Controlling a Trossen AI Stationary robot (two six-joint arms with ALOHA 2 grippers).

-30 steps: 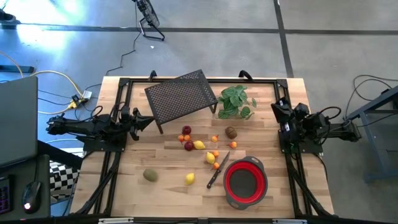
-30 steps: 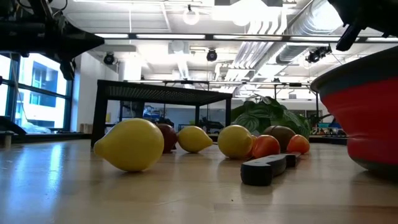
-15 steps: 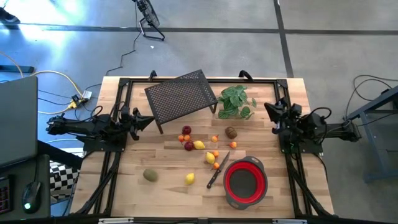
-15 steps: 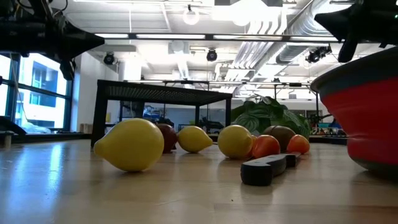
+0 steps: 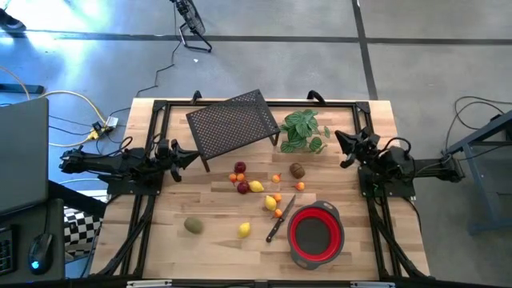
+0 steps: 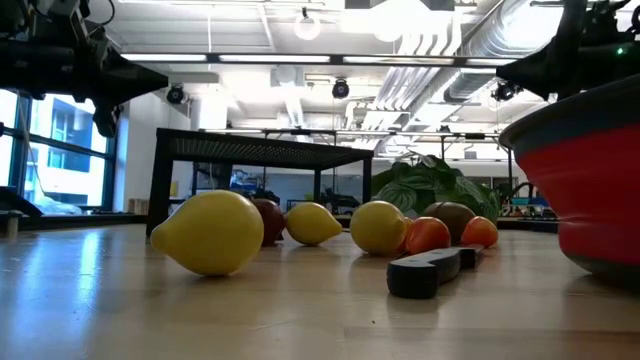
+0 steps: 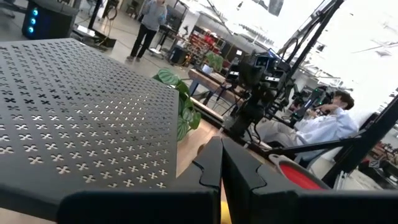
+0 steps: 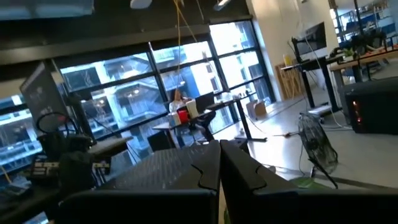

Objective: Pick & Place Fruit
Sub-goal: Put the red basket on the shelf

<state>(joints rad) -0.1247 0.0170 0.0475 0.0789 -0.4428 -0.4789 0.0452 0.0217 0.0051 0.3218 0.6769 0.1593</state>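
My left gripper [image 5: 194,154] at nine o'clock and right gripper [image 5: 339,146] at three o'clock are both pinched closed, empty. The fruit [image 5: 255,187] lies scattered mid-table; the nearest lemon [image 5: 244,229] at six o'clock has its long axis running roughly nine-to-three, and the kiwi [image 5: 193,226] sits at seven.

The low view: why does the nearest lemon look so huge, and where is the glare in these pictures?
Low view: the camera sits at table height, so the near lemon looms large; ceiling lamps glare and the wood shines. High view: blue-white glare on the floor at upper left. Left wrist view: the bright background washes out.
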